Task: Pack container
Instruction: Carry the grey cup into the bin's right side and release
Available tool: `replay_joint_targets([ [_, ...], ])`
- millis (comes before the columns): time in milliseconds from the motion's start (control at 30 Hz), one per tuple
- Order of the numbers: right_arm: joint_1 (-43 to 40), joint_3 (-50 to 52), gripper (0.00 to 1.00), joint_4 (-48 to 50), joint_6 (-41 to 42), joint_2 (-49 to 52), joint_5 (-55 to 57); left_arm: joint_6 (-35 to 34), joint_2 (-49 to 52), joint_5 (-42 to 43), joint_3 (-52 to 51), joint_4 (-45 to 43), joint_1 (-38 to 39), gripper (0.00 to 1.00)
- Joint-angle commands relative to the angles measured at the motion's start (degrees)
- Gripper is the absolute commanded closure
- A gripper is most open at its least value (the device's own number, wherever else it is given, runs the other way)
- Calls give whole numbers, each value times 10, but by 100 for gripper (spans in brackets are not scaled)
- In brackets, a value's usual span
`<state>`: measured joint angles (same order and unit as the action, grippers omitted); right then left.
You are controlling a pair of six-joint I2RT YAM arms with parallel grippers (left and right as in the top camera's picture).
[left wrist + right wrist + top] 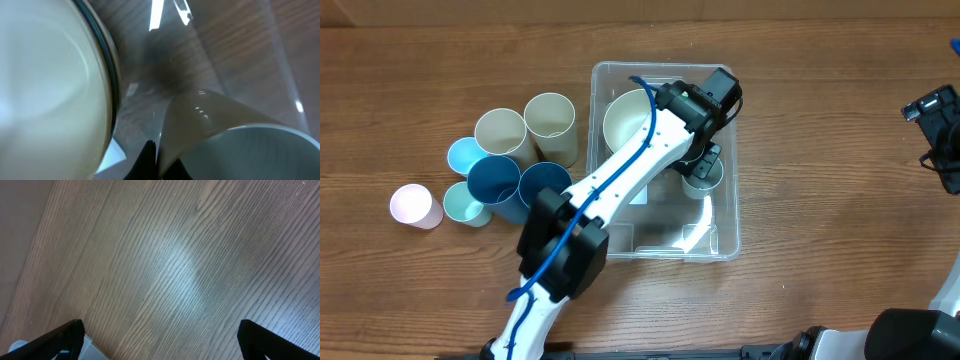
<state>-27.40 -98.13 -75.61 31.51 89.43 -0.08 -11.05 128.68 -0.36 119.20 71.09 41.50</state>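
The clear plastic container (723, 243) sits at the table's middle with a white label on its base. A cream bowl (626, 120) lies in its far left part and also fills the left of the left wrist view (45, 85). My left gripper (705, 160) reaches into the container's right side. It is shut on the rim of a pale grey-green cup (704, 180), whose wall is pinched between the fingers (161, 162) in the left wrist view (240, 145). My right gripper (935, 120) is open and empty over bare wood (160, 340) at the far right.
Several cups stand left of the container: two cream (500, 130) (551, 118), two dark blue (495, 180) (544, 185), a light blue (464, 154), a pale green (463, 205) and a pink one (410, 205). My left arm (610, 190) crosses the container's left wall.
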Motion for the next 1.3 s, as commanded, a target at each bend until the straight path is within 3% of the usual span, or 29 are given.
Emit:
replay_joint_targets([
  [0, -2, -2, 0, 3, 3, 0, 0, -14, 3, -17, 4, -9, -2, 96],
  [133, -2, -2, 0, 3, 3, 0, 0, -14, 3, -28, 4, -15, -2, 76],
  [333, -2, -2, 0, 3, 3, 0, 0, -15, -7, -27, 19, -2, -2, 71],
  [533, -2, -2, 0, 3, 3, 0, 0, -23, -60, -48, 172, 135, -5, 55],
  [700, -2, -2, 0, 3, 3, 0, 0, -46, -151, -182, 248, 234, -56, 37],
  [800, -2, -2, 0, 3, 3, 0, 0, -58, -196, -194, 247, 257, -130, 36],
  [900, -2, -2, 0, 3, 3, 0, 0, -64, -233, -141, 245, 257, -261, 31],
  [1067, -2, -2, 0, 3, 3, 0, 0, -35, -217, -9, 198, 257, -548, 30],
  [1267, -2, -2, 0, 3, 3, 0, 0, -81, -207, -22, 93, 256, -657, 32],
])
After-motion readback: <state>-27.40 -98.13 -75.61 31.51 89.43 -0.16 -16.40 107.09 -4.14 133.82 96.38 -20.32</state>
